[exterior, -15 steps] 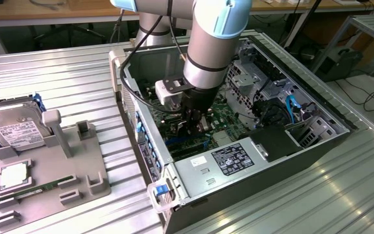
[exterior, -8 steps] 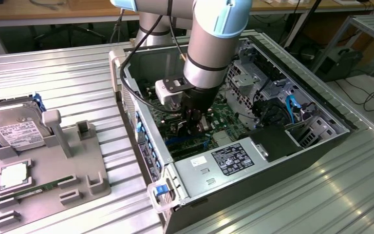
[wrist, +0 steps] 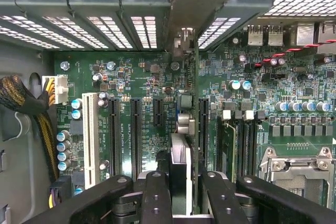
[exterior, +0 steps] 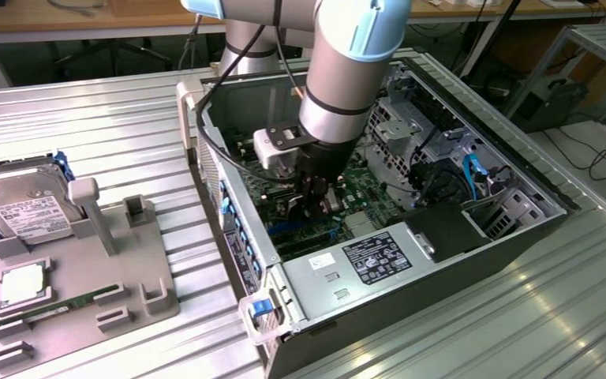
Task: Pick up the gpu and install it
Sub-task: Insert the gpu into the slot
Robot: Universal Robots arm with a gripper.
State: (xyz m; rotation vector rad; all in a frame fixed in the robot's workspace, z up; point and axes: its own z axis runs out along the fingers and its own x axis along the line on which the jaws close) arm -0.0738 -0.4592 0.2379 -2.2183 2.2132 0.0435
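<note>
Reaching down into the open computer case [exterior: 472, 229], the end effector [wrist: 178, 192] is closed on the gpu [wrist: 181, 161], held edge-on and upright between its fingers [wrist: 157, 192]. Gpu sits directly under the end effector, over the green motherboard [wrist: 136, 77] among the black expansion slots [wrist: 135, 135], its metal bracket end toward the case's rear slot openings. Hard drive [exterior: 24, 209] lies well apart on the grey fixture tray [exterior: 124, 276] on the desk [exterior: 92, 134], at the exterior view's left.

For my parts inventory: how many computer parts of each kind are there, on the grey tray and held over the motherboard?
hard drive: 1
processor chip: 1
memory stick: 1
gpu: 1
Total: 4
</note>
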